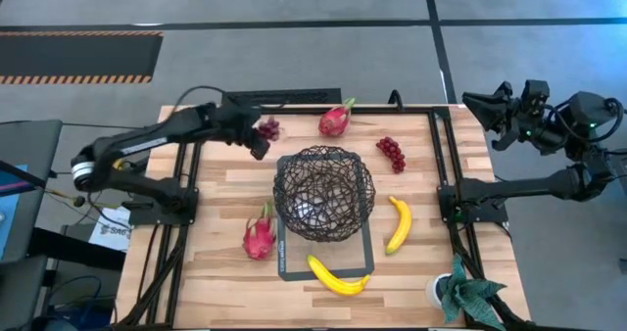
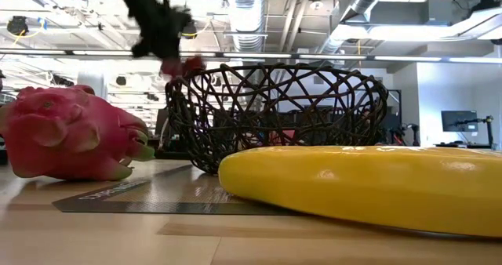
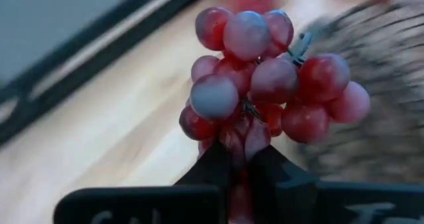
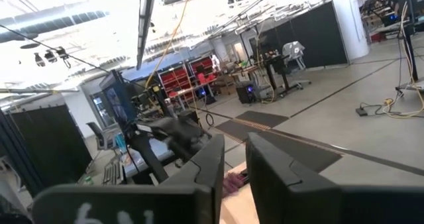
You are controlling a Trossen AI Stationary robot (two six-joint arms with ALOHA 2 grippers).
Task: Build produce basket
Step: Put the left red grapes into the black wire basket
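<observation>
Closest to the low camera lies a smooth yellow banana (image 2: pixel 369 188), its long axis running left to right along the near edge of the wooden surface (image 1: pixel 220 189); from above it shows as a shallow curve at the near end of the grey mat (image 1: pixel 282 264). Behind it stands the basket (image 1: pixel 324 193), a round bowl of dark crisscrossing wire, see-through, sitting at the middle of the surface on that mat. Left of the basket a pink-red dragon fruit (image 1: pixel 260 236) rests with its scaly, waxy skin and green tips, long axis running near to far. A second dragon fruit (image 1: pixel 335 119) lies at the far edge, its green tip pointing far and right. Right of the basket a second banana (image 1: pixel 399 225) runs near to far, bowed toward the right. Farther off on that side a small bunch of dark red grapes (image 1: pixel 391 154) lies on the wood, stretched near to far.

At the far left of the basket the left pincer (image 1: pixel 263 135) is clamped tight on the other grape bunch (image 3: pixel 262 85), round glossy berries, lifted above the surface just beside the basket's rim. Off past the far right corner the right pincer (image 1: pixel 482 107) is held in the air, away from the produce, its fingers (image 4: pixel 207 166) standing a narrow gap apart with nothing between them. A green leafy potted plant (image 1: pixel 465 297) sits at the near right corner.
</observation>
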